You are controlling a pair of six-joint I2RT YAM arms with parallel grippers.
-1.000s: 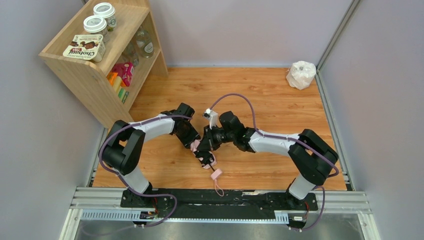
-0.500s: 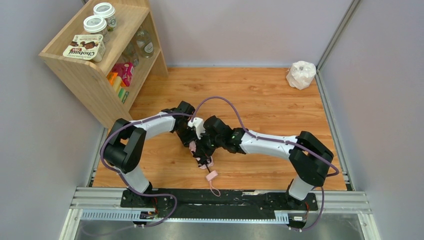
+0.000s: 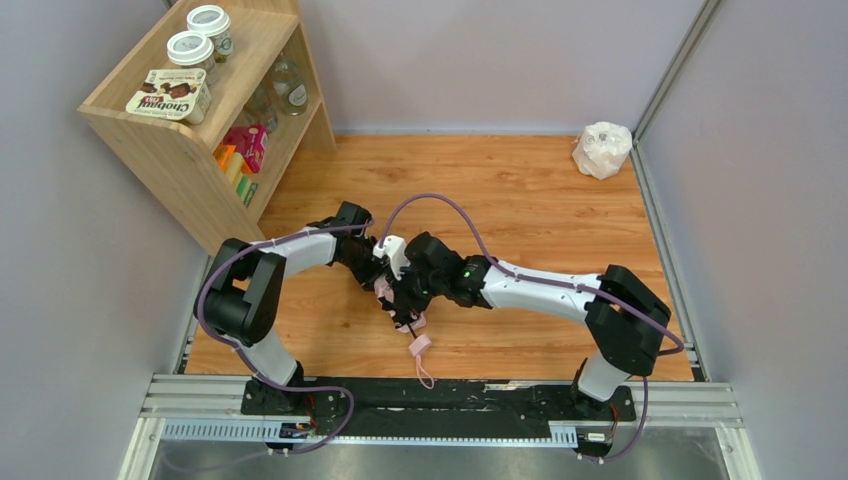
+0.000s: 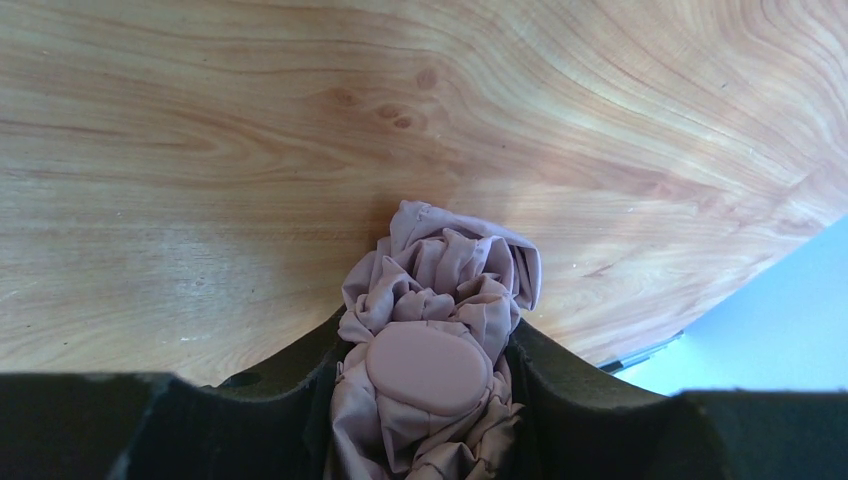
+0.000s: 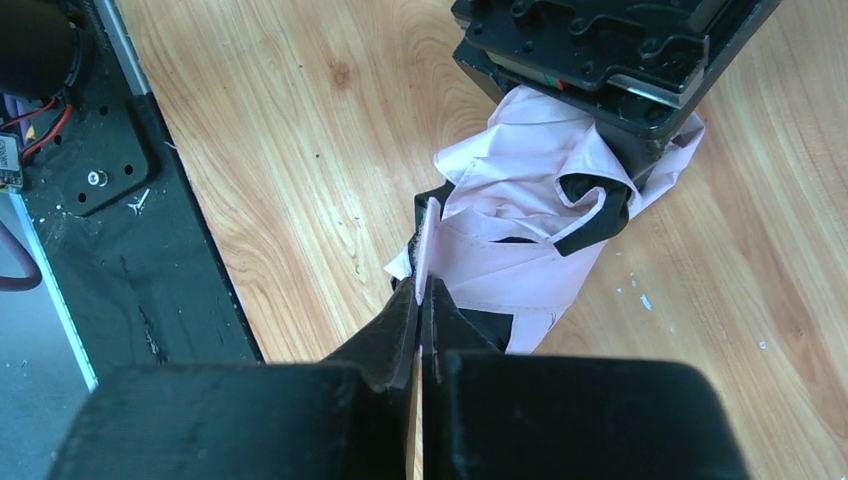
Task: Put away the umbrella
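The pale pink folding umbrella lies on the wooden floor between both arms, its small pink handle and wrist loop trailing toward the near edge. My left gripper is shut on the bunched canopy; the left wrist view shows crumpled fabric and the oval pink cap squeezed between the black fingers. My right gripper is shut on a thin edge of the pink fabric; the right wrist view shows the fold pinched between its fingertips, with the left gripper's body above.
A wooden shelf unit stands at the back left with jars, a box and packets. A small white plastic bag sits in the back right corner. Grey walls enclose the floor; a black rail runs along the near edge.
The right arm has swung left over the umbrella and stayed closed on its fabric. The left gripper has shifted slightly left and back. The handle and loop slid a little left.
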